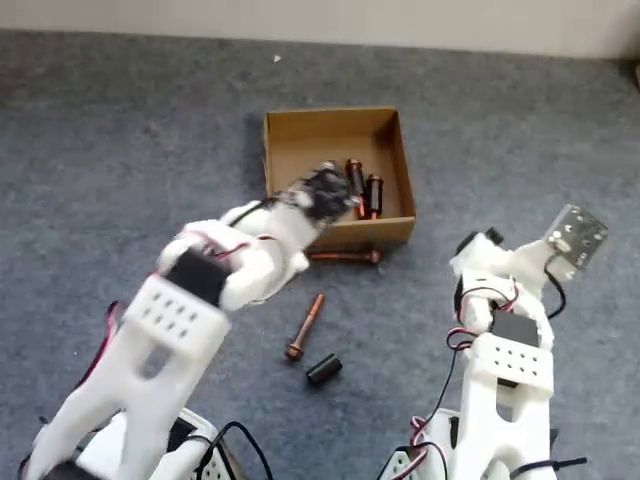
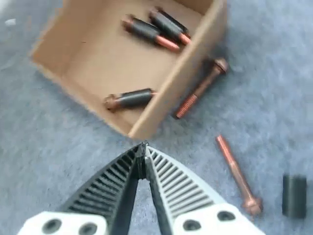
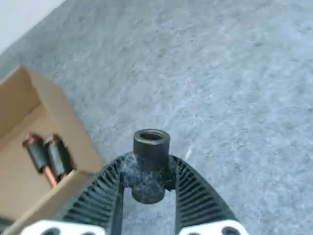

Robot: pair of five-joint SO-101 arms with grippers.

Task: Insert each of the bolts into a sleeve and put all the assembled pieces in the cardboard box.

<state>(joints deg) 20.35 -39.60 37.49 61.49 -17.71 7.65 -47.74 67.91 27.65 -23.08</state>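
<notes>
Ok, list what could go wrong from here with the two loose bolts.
One copper-coloured bolt lies right beside the outer wall of the brown cardboard box. The left gripper may not get around it and could shove the box. The black cylindrical sleeve stands upright in the right gripper, gripped low, so an off-axis bolt might tip it.

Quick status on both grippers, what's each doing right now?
Left gripper: closed, empty.
Right gripper: closed on a black sleeve.
</notes>
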